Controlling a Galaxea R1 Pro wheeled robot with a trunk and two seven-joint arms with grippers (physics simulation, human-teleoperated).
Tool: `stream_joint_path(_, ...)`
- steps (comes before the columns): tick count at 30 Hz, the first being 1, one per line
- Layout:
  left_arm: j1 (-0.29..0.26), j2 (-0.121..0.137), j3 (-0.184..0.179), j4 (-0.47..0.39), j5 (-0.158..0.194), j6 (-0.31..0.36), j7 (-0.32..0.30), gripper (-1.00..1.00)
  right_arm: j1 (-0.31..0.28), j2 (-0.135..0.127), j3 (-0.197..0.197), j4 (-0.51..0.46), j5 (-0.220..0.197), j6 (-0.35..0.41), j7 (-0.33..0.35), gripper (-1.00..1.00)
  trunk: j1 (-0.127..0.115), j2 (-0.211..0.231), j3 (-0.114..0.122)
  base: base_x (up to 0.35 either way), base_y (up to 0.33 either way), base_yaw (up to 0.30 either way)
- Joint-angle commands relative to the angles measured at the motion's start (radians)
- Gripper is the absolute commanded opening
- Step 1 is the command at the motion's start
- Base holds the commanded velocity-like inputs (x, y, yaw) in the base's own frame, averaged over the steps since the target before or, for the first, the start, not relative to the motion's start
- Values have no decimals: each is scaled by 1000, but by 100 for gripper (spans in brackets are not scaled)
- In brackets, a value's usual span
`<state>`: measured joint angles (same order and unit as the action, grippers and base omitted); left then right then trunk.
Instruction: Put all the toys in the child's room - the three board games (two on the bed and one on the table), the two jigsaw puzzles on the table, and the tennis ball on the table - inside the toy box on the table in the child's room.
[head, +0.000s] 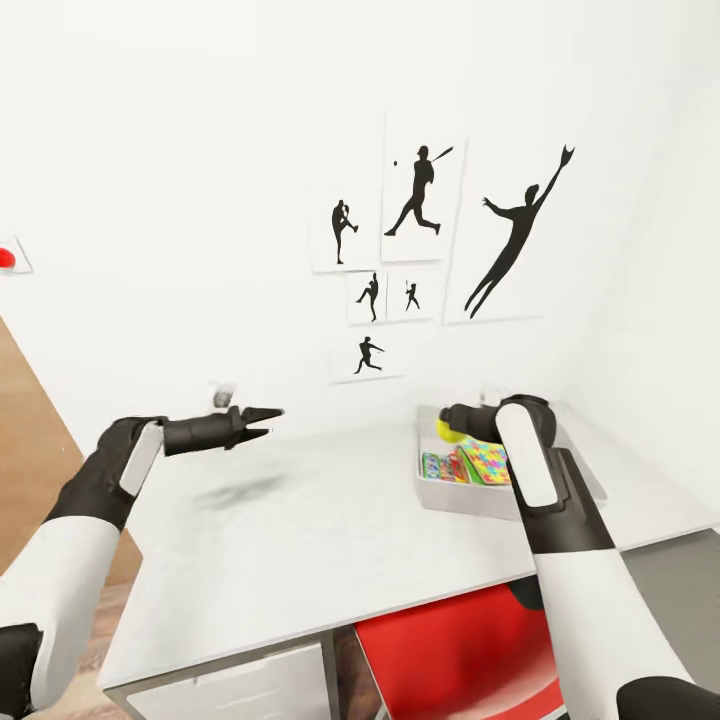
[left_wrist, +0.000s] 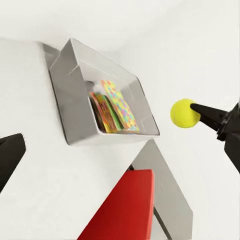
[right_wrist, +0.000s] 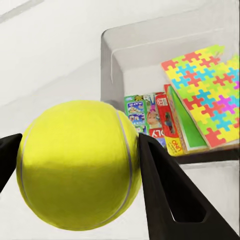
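The toy box (head: 440, 495) sits on the pale table (head: 330, 540) near the wall, on the robot's right, its long axis running left to right along the wall. Inside it, a jigsaw puzzle (right_wrist: 210, 90) lies tilted on top of board games (right_wrist: 155, 122) that lie flat or leaning, their printed covers facing up. The right gripper (right_wrist: 80, 185) holds the tennis ball (right_wrist: 77, 162) clamped between its two dark fingers, which press on opposite sides of it; in the head view the ball (head: 447, 430) hangs above the far left part of the box. The left gripper (head: 262, 420) hovers over bare tabletop well apart from the box, its fingers slightly parted with nothing between them. The right forearm hides part of the box in the head view, and how many games and puzzles lie under the top puzzle cannot be counted. A red chair (head: 460, 650) shows below the table edge.
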<state>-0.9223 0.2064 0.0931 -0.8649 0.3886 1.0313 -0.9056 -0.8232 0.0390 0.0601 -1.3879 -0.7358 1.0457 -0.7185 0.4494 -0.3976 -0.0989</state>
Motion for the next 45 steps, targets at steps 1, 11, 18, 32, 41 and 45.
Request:
stream_joint_path(1, -9, -31, 1, 6, -3, 4, 49, 100, -2, 0, 2, 3, -17, 1, -29, -100, 1, -2, -2, 0, 0, 0)
stream_joint_path(11, -22, -88, -4, 18, 0, -3, 157, 100, 1, -2, 3, -2, -21, 1, -68, -100, 1, -2, -2, 6, -83, 0)
stream_joint_path(18, -23, -88, -4, 18, -3, -5, 161, 100, 2, -1, 5, 1, -20, 1, -70, -100, 1, -2, -2, 129, -22, 0)
stream_joint_path(32, -23, -90, -6, 18, -2, -5, 158, 100, 2, -1, 9, -3, -16, 1, -70, -100, 1, -2, -2, 90, -121, 0)
stream_joint_path(41, -23, -89, -6, 18, -1, -1, 152, 100, 3, -1, 9, 1, -21, 1, -66, -100, 1, -2, -2, 92, -69, 0)
stream_joint_path(45, -23, -87, -6, 18, 1, 2, 149, 100, 3, 0, 9, 3, -23, 1, -68, -100, 1, -2, -2, 54, -33, 0)
